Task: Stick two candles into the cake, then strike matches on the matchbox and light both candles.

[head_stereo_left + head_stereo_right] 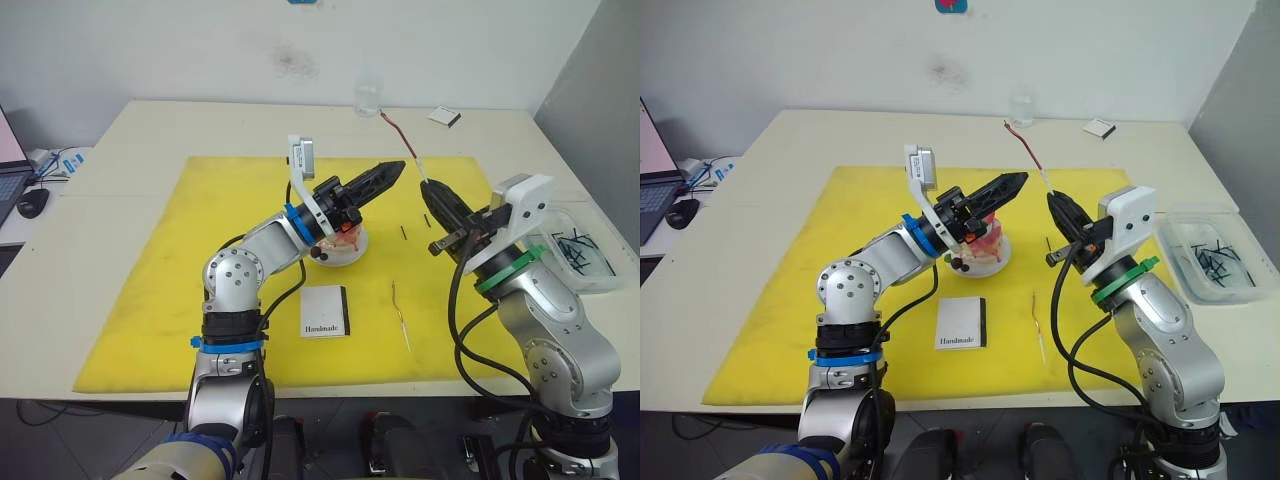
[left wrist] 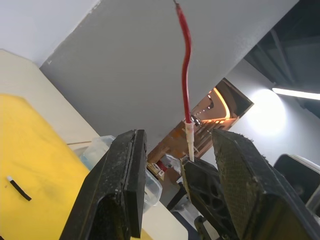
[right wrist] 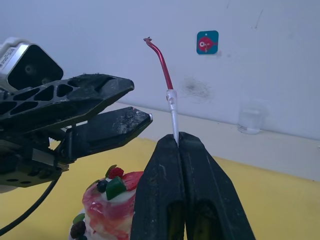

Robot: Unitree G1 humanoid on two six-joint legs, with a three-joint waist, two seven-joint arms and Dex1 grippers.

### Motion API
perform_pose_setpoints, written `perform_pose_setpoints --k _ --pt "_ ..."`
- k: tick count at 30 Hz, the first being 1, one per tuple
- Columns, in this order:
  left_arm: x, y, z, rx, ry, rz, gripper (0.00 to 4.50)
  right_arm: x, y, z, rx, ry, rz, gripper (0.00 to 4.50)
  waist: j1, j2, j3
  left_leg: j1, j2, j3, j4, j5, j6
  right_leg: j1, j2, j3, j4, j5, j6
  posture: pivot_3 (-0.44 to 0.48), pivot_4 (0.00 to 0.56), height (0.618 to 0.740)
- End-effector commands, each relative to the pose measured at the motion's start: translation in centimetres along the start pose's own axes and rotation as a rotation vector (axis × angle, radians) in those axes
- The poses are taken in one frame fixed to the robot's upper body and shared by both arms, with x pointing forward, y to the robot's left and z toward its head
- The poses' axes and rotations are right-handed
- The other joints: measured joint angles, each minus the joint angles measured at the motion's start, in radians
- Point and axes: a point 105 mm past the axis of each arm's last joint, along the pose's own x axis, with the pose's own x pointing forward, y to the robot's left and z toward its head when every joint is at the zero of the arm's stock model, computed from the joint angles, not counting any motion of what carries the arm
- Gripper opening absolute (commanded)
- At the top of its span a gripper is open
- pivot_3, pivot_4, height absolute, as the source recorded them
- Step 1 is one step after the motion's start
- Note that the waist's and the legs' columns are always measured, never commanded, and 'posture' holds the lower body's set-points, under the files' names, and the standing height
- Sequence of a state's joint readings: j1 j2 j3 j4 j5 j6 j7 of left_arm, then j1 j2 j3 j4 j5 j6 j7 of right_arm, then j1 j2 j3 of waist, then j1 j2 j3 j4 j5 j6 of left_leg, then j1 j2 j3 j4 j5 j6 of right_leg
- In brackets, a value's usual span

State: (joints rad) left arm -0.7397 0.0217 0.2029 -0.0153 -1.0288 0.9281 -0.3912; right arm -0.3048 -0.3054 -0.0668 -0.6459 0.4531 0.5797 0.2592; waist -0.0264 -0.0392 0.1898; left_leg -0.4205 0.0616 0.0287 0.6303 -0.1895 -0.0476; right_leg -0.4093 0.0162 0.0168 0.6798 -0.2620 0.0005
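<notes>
Right wrist view shows the right gripper (image 3: pixel 178 142) pinched tight on the pale stem of a candle (image 3: pixel 161 61), whose dark red upper part rises and bends at its tip; the stem's lower end is hidden between the fingers. Just beside it the left gripper (image 3: pixel 131 102) points toward the candle with its fingers parted, holding nothing. Below sits the cake (image 3: pixel 107 207), cut off at the frame edge (pink, glossy, with a red strawberry, green bits and dark berries).

From the head views, the cake is largely hidden behind the left arm, and only its white plate (image 1: pixel 352 251) and a little pink show, near the middle of the yellow mat (image 1: pixel 150 300) on the desk (image 1: pixel 130 130). A second candle (image 1: pixel 401 315) lies flat on the mat near the right arm, thin and hard to make out. The matchbox (image 1: pixel 325 311) lies near the cake, "Handmade" face up, dark strip along one edge. Two short matches lie on the mat between the grippers. A clear tray (image 1: pixel 585 255) by the right arm holds dark sticks too small to count.
</notes>
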Motion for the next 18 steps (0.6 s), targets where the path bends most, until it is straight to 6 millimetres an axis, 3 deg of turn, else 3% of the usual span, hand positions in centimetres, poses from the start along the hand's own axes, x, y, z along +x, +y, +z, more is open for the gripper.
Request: perform_pose_setpoints --k 1,17,18 --pt "0.8 -2.1 1.2 0.010 -0.062 -0.074 2.35 0.2 1.2 1.5 -0.012 -0.053 0.050 0.00 0.000 0.000 0.000 0.000 0.000 0.000 0.000 0.000 0.000 0.000 0.000 0.000 0.000 0.000 0.000 0.000 0.150 0.740" --pt "1.2 -2.9 0.9 -0.016 -0.065 -0.108 2.35 0.1 2.7 0.9 0.041 -0.034 0.099 0.00 0.000 0.000 0.000 0.000 0.000 0.000 0.000 0.000 0.000 0.000 0.000 0.000 -0.001 0.000 0.000 0.000 0.150 0.740" --pt "1.3 -2.9 0.9 -0.017 -0.065 -0.110 2.17 0.1 2.8 0.9 0.044 -0.034 0.099 0.00 0.000 0.000 0.000 0.000 0.000 0.000 0.000 0.000 0.000 0.000 0.000 0.000 -0.001 0.000 0.000 0.000 0.150 0.740"
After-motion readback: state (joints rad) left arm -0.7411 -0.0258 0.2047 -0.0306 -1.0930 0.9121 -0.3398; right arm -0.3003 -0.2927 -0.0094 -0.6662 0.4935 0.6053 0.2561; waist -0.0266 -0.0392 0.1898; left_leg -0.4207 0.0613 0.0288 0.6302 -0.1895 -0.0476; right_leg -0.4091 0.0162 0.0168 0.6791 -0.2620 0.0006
